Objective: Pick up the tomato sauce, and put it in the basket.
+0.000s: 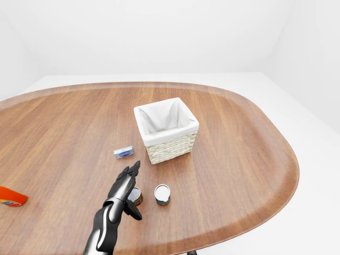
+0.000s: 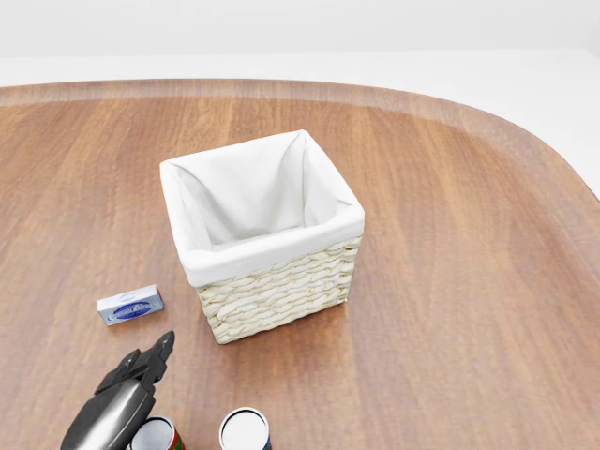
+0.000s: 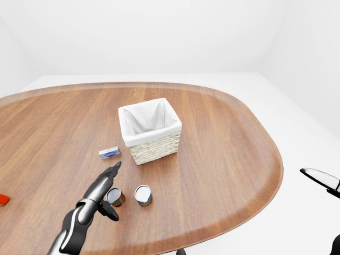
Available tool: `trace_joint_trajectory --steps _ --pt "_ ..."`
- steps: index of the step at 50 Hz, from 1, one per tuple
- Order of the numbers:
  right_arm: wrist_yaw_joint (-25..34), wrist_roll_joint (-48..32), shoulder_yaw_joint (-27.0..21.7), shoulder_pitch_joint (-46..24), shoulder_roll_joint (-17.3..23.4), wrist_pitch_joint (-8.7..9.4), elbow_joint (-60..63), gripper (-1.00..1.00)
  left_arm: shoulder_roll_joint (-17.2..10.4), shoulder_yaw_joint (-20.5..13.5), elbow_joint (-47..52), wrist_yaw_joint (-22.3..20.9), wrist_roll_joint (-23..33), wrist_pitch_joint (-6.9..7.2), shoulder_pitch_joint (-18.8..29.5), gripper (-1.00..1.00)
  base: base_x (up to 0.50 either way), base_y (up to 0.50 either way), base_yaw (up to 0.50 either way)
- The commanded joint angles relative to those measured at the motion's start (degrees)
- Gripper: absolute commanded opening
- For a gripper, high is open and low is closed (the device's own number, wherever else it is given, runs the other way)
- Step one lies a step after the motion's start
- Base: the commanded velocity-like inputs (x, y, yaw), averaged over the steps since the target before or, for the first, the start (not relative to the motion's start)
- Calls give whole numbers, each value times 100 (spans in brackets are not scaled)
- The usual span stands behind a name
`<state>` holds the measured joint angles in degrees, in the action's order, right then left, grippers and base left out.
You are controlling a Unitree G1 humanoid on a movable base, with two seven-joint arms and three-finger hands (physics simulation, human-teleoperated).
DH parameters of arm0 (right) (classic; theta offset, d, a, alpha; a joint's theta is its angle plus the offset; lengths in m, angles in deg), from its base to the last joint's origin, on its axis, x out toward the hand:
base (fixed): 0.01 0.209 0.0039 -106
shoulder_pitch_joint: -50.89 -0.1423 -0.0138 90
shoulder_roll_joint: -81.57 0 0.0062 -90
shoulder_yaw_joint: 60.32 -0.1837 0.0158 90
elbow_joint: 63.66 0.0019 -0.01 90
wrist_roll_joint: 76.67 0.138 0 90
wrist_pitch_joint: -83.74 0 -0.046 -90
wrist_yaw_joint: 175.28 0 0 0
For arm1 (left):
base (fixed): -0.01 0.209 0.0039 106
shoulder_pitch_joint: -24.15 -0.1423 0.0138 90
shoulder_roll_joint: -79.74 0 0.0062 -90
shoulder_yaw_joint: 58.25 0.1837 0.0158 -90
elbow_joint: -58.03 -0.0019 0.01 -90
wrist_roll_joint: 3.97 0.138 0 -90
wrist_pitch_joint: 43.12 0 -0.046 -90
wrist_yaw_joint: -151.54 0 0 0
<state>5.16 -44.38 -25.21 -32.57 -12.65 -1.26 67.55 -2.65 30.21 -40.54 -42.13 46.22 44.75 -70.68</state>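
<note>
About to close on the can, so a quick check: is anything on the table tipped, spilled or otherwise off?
Nothing stands out. The basket sits upright with its liner neat, both cans stand upright beside the open left hand, and the small blue box lies flat. The orange-red thing at the left edge is cut off.
</note>
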Motion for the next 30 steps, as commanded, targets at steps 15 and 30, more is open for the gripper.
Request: trace_joint_trajectory --steps 15,30 --pt "-29 57 -45 -10 42 0 40 100 -78 43 -569 410 282 62 181 100 0 0 0" --pt "9 20 -20 6 1 0 3 100 -137 146 -1329 799 400 17 411 100 0 0 0"
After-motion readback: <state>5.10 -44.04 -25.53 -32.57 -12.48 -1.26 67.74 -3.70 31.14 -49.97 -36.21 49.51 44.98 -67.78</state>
